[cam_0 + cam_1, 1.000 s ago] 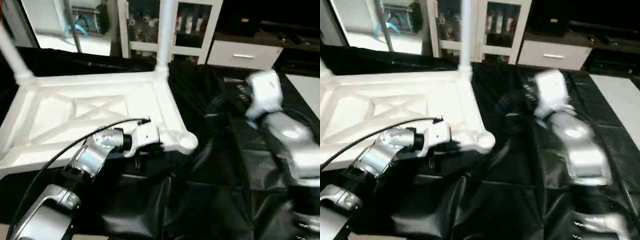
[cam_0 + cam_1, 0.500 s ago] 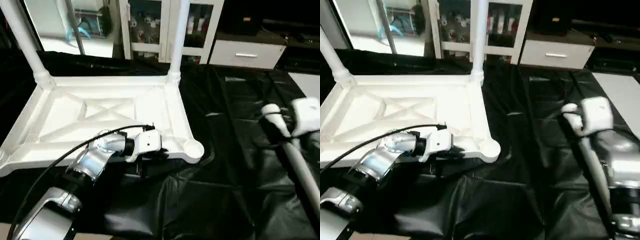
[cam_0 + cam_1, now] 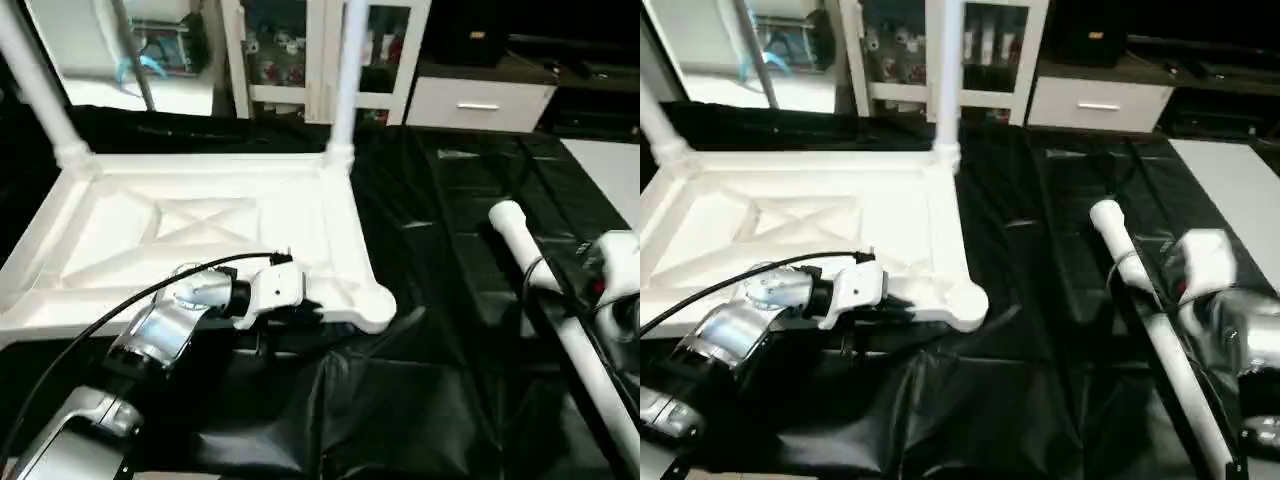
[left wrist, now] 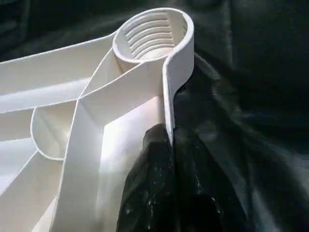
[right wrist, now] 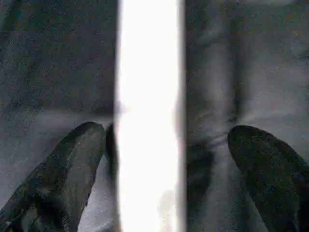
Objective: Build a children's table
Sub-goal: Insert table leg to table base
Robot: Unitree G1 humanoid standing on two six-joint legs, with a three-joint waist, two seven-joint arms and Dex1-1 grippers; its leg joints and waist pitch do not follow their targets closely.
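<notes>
White tabletop [image 3: 200, 225], two upright legs [image 3: 345, 70], one lying [image 3: 560, 320]

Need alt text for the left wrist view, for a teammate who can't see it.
Both black fingers of the left gripper are closed on the rim of the upturned white tabletop, just short of an empty ribbed corner socket. Black cloth lies beside it.
</notes>
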